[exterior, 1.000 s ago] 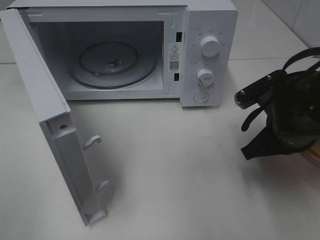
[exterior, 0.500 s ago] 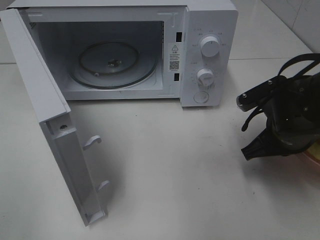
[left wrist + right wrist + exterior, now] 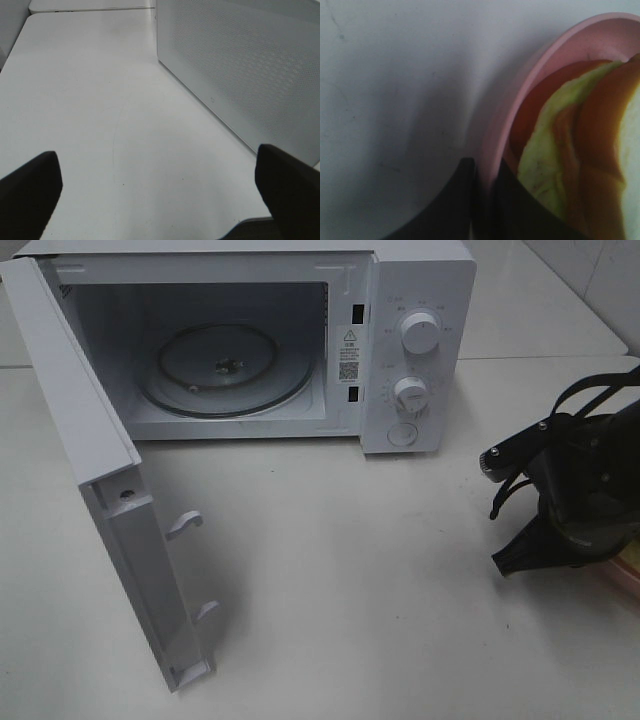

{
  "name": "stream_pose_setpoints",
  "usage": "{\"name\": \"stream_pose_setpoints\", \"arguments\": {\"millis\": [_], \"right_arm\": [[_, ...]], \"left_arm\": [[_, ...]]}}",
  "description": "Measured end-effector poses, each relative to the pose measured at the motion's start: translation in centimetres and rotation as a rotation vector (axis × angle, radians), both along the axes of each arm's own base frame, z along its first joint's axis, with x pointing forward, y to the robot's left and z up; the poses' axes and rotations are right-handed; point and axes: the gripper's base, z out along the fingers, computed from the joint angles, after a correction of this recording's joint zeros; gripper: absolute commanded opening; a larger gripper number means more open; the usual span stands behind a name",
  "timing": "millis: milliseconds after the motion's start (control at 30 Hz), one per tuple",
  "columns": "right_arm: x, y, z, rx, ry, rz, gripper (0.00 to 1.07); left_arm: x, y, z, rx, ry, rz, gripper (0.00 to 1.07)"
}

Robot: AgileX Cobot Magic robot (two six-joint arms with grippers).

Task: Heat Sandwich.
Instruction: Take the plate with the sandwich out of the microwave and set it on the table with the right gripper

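right tool (image 3: pixel 485 192) is pinched shut on the rim of the pink plate (image 3: pixel 520 95), one finger outside the rim and one inside, low in the wrist picture. the sandwich (image 3: pixel 570 165) lies on that plate at the right of the same picture, its pale yellow-green filling and brown crust just beside the inner finger. in the high view only a sliver of the plate shows at the right edge, below the dark arm, so how well the load sits cannot be told from there.

the grip is thin: an edge hold on a shallow rim. if the plate tips as it is lifted, the sandwich could slide toward the low side or off; if the rim slips between the fingers, the plate could drop onto the worktop (image 3: pixel 380 580). the inner finger is close enough to the filling that it may smear or push the bread.

further out, the microwave (image 3: pixel 420 340) stands at the upper left of the high view, door (image 3: pixel 110 500) swung open, glass turntable (image 3: pixel 225 365) bare. the plate could clip the cavity sill, or land off centre on the turntable.

left tool (image 3: pixel 160 190) hangs wide apart, holding nothing, near the microwave's open door; a careless swing could knock it.
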Motion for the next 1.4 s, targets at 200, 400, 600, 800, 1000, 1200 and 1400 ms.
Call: {"name": "stream_pose_setpoints", "arguments": {"millis": [200,400,600,800,1000,1200,1400], "right_arm": [[0.0,0.2,-1.0,0.011,0.029,0.015,0.06],[0.1,0.2,-1.5,0.002,0.04,0.021,0.14],[0.1,0.2,-1.5,-0.006,0.041,0.021,0.41],[-0.2,0.2,-0.8,0.001,0.053,0.022,0.57],[-0.9,0.2,0.8,0.037,0.098,0.026,0.6],[-2.1,0.5,2.7,0.11,0.16,0.058,0.61],[-2.9,0.7,4.5,0.162,0.184,0.124,0.72]], "left_arm": [[0.0,0.0,0.0,0.0,0.0,0.0,0.97],[0.0,0.0,0.0,0.0,0.0,0.0,0.97],[0.0,0.0,0.0,0.0,0.0,0.0,0.97],[0.0,0.0,0.0,0.0,0.0,0.0,0.97],[0.0,0.0,0.0,0.0,0.0,0.0,0.97],[0.0,0.0,0.0,0.0,0.0,0.0,0.97],[0.0,0.0,0.0,0.0,0.0,0.0,0.97]]}}
